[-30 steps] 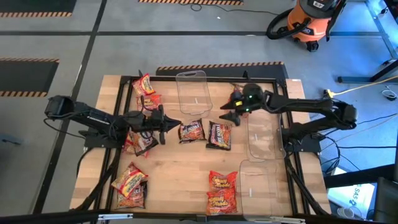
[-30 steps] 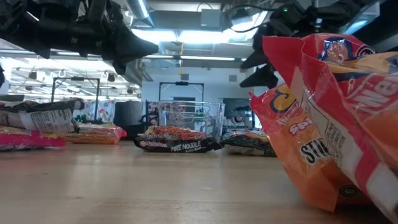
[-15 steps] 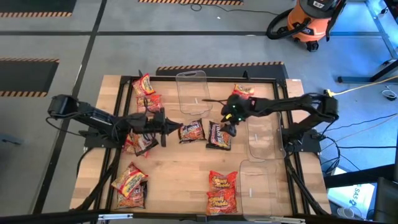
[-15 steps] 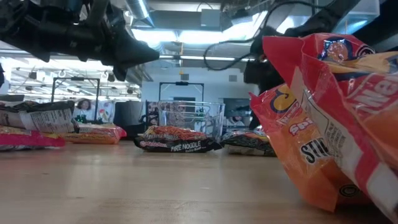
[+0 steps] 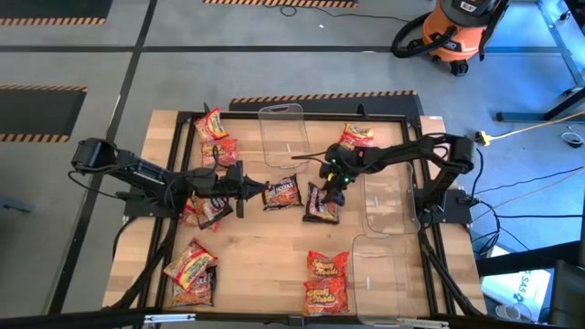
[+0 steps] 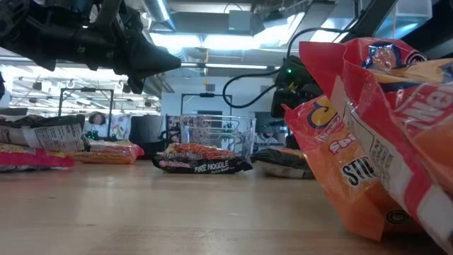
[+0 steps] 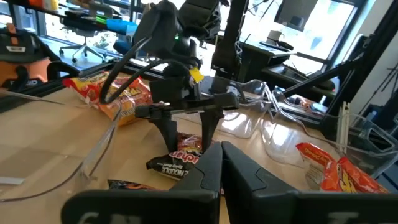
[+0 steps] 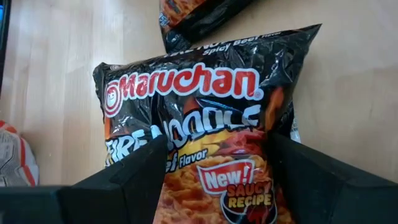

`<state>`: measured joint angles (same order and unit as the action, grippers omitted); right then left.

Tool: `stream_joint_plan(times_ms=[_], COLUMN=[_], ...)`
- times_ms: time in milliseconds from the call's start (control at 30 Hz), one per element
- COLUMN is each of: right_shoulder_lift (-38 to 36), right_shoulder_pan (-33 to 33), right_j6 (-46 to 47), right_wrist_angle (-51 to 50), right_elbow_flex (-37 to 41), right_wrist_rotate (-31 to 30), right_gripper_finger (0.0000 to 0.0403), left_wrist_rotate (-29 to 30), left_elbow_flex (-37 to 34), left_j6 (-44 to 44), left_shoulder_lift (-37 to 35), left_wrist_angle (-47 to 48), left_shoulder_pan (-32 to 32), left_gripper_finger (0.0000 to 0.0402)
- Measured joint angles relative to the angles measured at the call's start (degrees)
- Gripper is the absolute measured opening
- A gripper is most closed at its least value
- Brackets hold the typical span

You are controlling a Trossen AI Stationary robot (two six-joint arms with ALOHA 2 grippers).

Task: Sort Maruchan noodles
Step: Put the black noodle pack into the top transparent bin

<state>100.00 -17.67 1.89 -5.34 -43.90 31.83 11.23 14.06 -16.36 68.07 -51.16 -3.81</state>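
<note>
Right wrist view is filled by a dark Maruchan packet [image 8: 205, 118] lying flat on the wooden table [image 8: 50, 74], and the right gripper [image 8: 214, 171] is seen spread wide, one finger set inside each side edge of the packet, so that the packet lies directly under the fingers. The packet's long axis is judged to run forward along the gripper's line of sight, and its short width is more than the fingers span; whether the fingers [image 8: 134, 171] already touch the wrapper cannot be told. In the high view the same packet [image 5: 322, 203] is found near the middle of the table [image 5: 265, 265], with the right gripper [image 5: 329, 181] over its far end, and a second dark packet [image 5: 282, 192] is seen just to its left. The left gripper [image 5: 263, 189] is pressed shut and holds nothing; it is stopped at the left edge of that second packet, so the right arm is plainly the nearer to the first one. Nearer the camera edge, red-orange packets [image 5: 326, 281] are stacked, and more packets [image 5: 190, 271] lie at the near left. Clear bins [image 5: 384, 203] stand to the right of the dark packet and a further bin [image 5: 282, 135] at the far side, with other packets [image 5: 357, 135] beyond.
</note>
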Motion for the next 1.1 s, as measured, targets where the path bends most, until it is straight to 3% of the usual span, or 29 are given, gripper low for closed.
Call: stream_joint_plan(times_ms=[133,500,933,1100], right_shoulder_lift=[0.0,0.1,-3.8,-4.5], right_shoulder_pan=[0.0,0.0,0.1,0.1], right_j6=[-0.9,-0.6,1.1,0.6], right_wrist_angle=[-0.1,2.0,0.8,1.0], right_elbow_flex=[0.1,0.2,0.5,0.5], right_wrist_rotate=[-0.1,-0.1,-1.6,-1.7], right_gripper_finger=[0.0254,0.0119,0.0098,0.006], left_wrist_rotate=[0.0,0.0,0.3,0.3], left_elbow_flex=[0.0,0.0,0.0,0.0], left_j6=[-0.1,0.2,0.3,0.3], left_shoulder_lift=[0.0,0.0,0.0,0.0], left_wrist_angle=[0.0,0.0,0.0,-0.1], left_shoulder_pan=[0.0,0.0,0.0,0.0], left_gripper_finger=[0.0,0.0,0.0,0.0])
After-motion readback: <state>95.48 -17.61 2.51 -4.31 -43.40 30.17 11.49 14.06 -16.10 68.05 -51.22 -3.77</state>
